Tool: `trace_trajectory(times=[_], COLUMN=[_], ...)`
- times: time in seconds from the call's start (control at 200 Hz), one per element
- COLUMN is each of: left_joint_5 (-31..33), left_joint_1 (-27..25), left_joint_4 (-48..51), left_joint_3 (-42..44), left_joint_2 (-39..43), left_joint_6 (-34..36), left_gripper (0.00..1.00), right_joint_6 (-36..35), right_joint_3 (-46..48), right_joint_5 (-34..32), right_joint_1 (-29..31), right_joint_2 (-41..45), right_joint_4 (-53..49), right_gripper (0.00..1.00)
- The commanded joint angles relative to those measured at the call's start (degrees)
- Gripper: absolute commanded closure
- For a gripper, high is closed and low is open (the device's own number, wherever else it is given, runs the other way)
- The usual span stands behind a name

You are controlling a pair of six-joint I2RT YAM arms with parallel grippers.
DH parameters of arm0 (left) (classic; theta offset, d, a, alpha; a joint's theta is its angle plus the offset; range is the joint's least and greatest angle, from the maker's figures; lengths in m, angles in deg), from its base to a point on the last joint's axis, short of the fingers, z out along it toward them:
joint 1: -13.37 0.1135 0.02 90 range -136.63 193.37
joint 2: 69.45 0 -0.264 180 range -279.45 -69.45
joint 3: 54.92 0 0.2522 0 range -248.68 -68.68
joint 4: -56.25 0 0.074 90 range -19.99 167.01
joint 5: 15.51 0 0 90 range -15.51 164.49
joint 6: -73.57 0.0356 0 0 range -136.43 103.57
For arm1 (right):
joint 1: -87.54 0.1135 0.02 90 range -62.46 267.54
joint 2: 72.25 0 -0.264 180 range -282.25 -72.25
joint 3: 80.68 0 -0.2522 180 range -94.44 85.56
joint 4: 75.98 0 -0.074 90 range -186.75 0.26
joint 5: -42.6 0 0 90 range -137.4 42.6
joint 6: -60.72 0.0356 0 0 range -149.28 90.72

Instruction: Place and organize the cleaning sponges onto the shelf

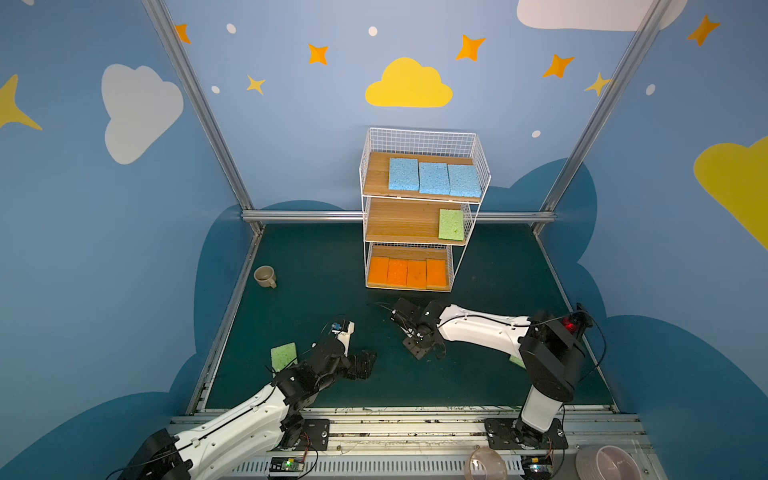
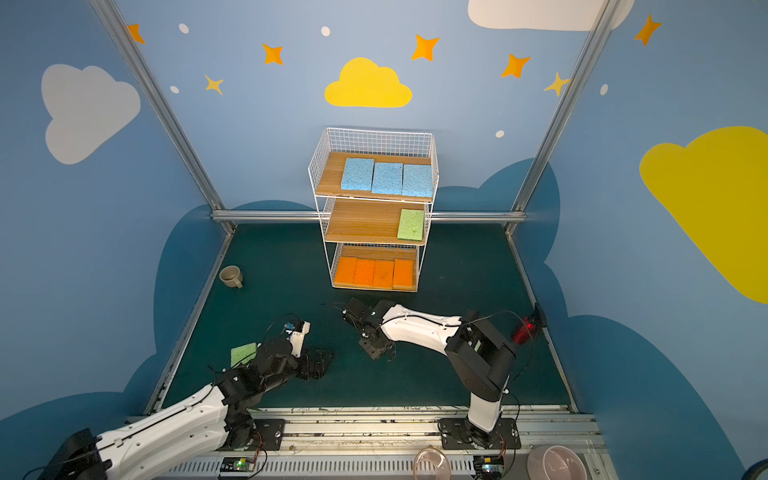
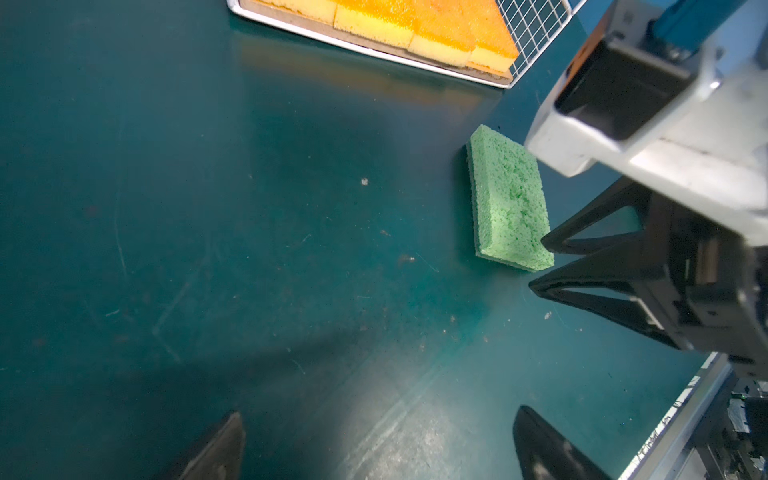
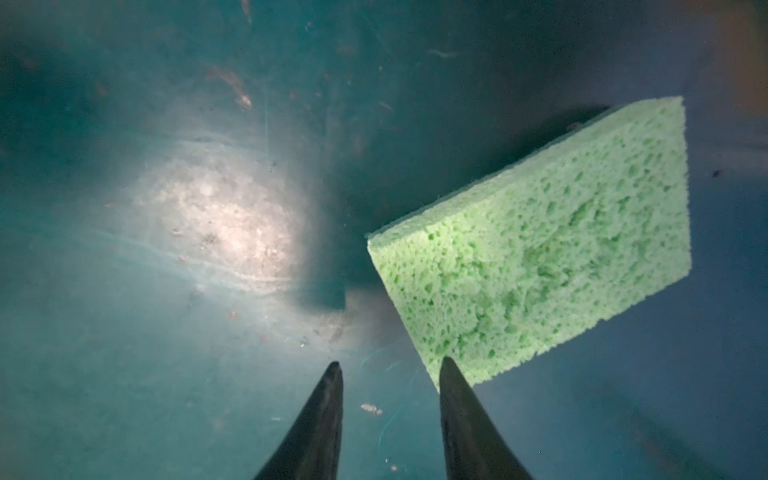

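The shelf (image 1: 469,143) (image 2: 428,137) stands at the back, with three blue sponges (image 1: 433,178) on top, one green sponge (image 1: 451,225) on the middle board and several orange sponges (image 1: 407,272) (image 3: 415,20) at the bottom. A green sponge (image 4: 540,249) (image 3: 509,199) lies flat on the mat beside my right gripper (image 4: 390,363) (image 3: 538,266) (image 1: 415,345), which is open and empty; one fingertip overlaps its corner. Another green sponge (image 1: 284,356) (image 2: 244,354) lies to the left of my left gripper (image 3: 380,432) (image 1: 368,361), which is wide open over bare mat.
A beige mug (image 1: 265,276) sits near the left rail. A green sliver (image 1: 516,361) shows behind the right arm's elbow. A tape roll (image 1: 486,465) and a pink bowl (image 1: 609,463) rest on the front rail.
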Motion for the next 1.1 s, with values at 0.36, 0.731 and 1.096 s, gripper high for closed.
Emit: trace_trajectory(times=[0.36,0.731,1.096], left_joint_5=[0.7,1.0,3.3], left_joint_1=[0.2,0.3,0.3], left_joint_4=[1.1,6.6,12.5], left_joint_3=[-1.3,-3.9,-6.4], left_joint_2=[1.9,6.1,11.0], left_joint_6=[0.4,0.8,2.5], left_gripper=[0.00,0.00,0.00], right_joint_6=[-1.0,-2.4,-5.2], right_joint_3=[-1.6,-1.8,-5.0], right_joint_5=[-2.4,-3.9,-4.8], right_joint_1=[-0.4,1.2,1.2], right_joint_2=[-4.2,5.6,16.7], right_joint_4=[0.6,-2.0,-6.7], right_gripper=[0.96,1.00,1.00])
